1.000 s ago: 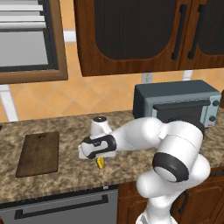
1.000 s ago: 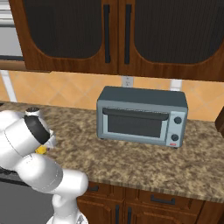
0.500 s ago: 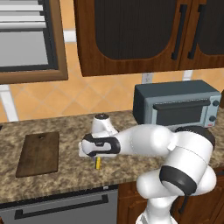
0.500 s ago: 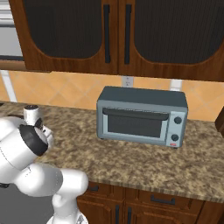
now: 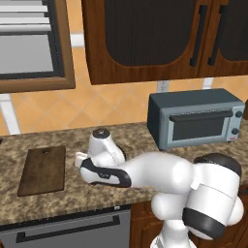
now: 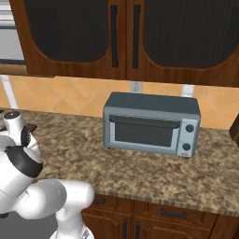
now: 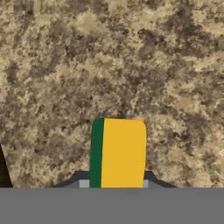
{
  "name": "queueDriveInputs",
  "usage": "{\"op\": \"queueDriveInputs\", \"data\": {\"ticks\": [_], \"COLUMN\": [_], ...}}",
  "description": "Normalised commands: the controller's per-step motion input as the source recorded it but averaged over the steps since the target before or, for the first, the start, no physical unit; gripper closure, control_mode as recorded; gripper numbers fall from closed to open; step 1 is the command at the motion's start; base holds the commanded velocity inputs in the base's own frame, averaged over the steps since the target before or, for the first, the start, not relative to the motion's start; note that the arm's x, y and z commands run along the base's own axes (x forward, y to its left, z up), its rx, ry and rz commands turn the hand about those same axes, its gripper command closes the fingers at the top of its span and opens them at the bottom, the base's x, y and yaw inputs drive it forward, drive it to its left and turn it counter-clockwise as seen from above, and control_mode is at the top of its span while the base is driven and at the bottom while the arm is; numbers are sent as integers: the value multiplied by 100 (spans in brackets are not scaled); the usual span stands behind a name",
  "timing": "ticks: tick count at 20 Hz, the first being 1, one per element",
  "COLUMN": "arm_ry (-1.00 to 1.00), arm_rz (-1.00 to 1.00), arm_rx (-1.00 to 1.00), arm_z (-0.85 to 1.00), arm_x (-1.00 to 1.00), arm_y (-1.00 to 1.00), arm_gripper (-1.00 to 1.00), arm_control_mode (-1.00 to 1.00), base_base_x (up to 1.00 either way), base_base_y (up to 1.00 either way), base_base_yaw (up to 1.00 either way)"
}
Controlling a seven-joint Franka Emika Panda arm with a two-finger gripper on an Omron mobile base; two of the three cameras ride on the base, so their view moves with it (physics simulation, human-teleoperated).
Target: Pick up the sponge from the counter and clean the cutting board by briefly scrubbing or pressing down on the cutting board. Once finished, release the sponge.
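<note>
Between jaws: sponge (image 7: 118, 153) gripped, long axis running away from hand, green face left, above counter (image 7: 131, 57).

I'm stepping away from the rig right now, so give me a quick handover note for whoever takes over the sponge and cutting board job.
Gripper: shut on the sponge, yellow face and green edge toward the hand camera, held above the counter.
Cutting board: flat on the counter at the left of the left base view, with the robot's hand to its right.
Done: sponge picked up.
Left: carry it over the cutting board, press or scrub briefly, then release.
</note>
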Motion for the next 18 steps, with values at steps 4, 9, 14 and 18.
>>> {"op": "queueDriveInputs", "data": {"ticks": [4,9,14,18], "arm_ry": [-9,7,12,3], "arm_rz": [-45,-36,-27,-22], "arm_rx": [0,8,6,5], "arm_z": [27,3,10,1], "arm_x": [0,0,8,2], "arm_y": [47,49,48,30], "arm_gripper": [100,100,100,100], "arm_control_mode": [-100,-100,-100,-100], "base_base_x": [0,0,0,0], "base_base_y": [0,0,0,0], "base_base_yaw": [0,0,0,0]}}
